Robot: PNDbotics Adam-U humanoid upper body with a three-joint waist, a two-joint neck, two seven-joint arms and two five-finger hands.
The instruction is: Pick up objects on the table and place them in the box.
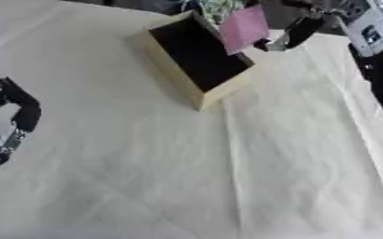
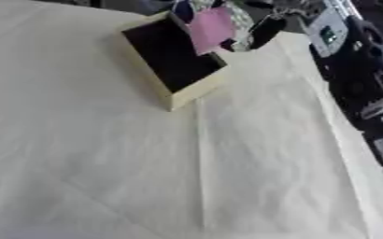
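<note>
box (image 1: 196, 58) dark inside | pink obj (image 1: 244, 28) in right robot hand (image 1: 297, 30) over far rim

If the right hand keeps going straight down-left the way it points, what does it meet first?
Probably the box. The right hand holds a pink block over the box's far-right rim, so the block would likely reach the dark opening first. Depth is unclear, so it may clip the rim.

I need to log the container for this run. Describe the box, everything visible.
The box is an open-topped rectangular container with pale tan walls that look like cardboard or wood and a dark inside. It sits askew on the cream cloth at the far side of the table. The right hand holds a pink block over its far rim.
</note>
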